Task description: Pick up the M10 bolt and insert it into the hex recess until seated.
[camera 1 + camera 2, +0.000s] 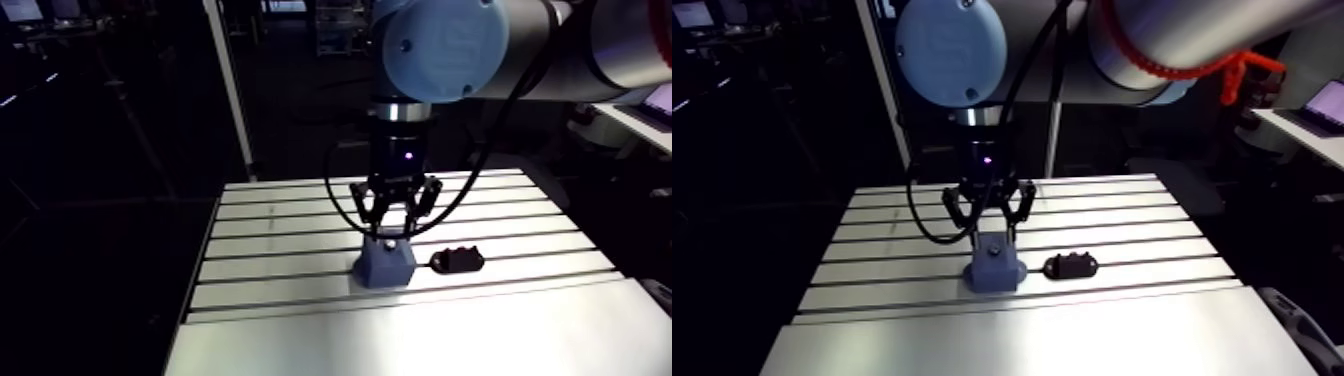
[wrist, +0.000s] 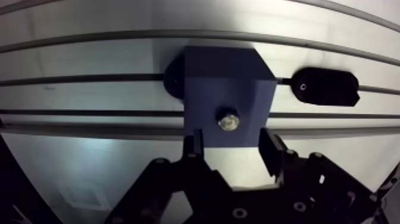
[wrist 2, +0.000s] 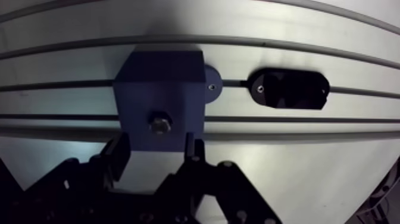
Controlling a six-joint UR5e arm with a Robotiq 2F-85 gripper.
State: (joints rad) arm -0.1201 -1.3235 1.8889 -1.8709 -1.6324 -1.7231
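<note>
Step in hand: by my judgement, the insertion is at its end. What is left is to check the seating and to draw away cleanly.
Claw state: the claw (image 2: 231, 143) is open; its two fingers (image 2: 271, 152) stand apart and hold nothing between them.
Bolt place: the M10 bolt (image 2: 228, 120) stands in the hex recess (image 2: 218, 113) on the top face of the blue block (image 2: 226, 77), with its bright end showing.
Bolt and claw: the bolt lies just ahead of the fingertips, about on the middle line between them, and touches neither.
How to do it well: lift straight up and keep the fingers wide, so that no pad catches the bolt and tilts it.
Seating: I cannot tell from these views if it is fully down.
Nearby: a black holder (image 2: 326, 87) lies beside the block on the tabletop (image 2: 71, 92), apart from the claw.
</note>
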